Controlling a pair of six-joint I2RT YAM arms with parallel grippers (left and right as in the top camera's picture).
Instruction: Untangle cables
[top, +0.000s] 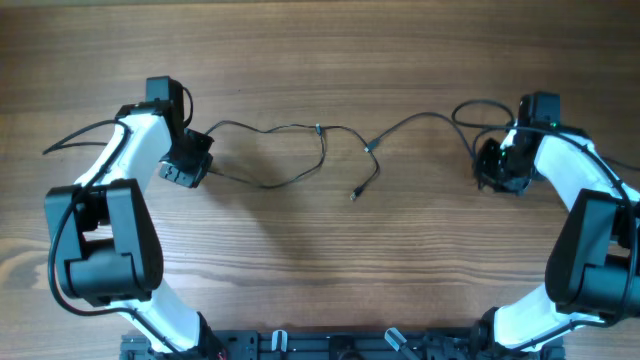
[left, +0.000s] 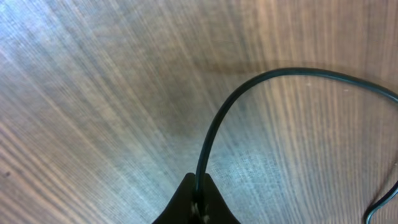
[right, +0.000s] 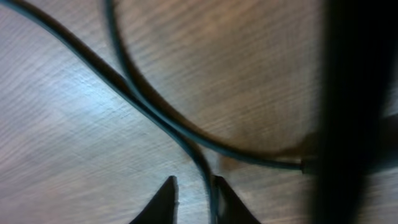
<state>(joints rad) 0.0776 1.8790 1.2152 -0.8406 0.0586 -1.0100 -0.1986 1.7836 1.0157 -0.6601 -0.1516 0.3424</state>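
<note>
My left gripper (top: 190, 160) is clamped shut on one end of the cables (top: 320, 130). In the left wrist view the thin dark cord comes out from between my closed fingertips and arcs up and off to the right over the wood.

My right gripper (top: 493, 165) has its fingers (right: 163, 202) standing a little apart. A cord runs down into the gap and lies against one finger, with wood showing between it and the other finger, so nothing is pinched there. A second cord curves past just beside it. A broad dark blur covers the right side of that view, and I cannot tell what it is.

From overhead, the cables stretch across the table (top: 320, 60) from one gripper to the other. Their long axis runs left to right, sagging and rising in shallow waves. Near my left gripper a slack loop (top: 275, 183) droops toward the bases. Near the middle a short tail branches off and points down toward me, ending in a small plug (top: 353, 197). At the right end the cord curls into small loops (top: 478, 115) close to my right gripper.

The wood runs past the top, left and right of the overhead view, so no table edge shows there. My arm bases line the near side. A broad band of open wood lies beyond the cables, and another lies between the cables and my bases. My two arms flank the span on either side.
</note>
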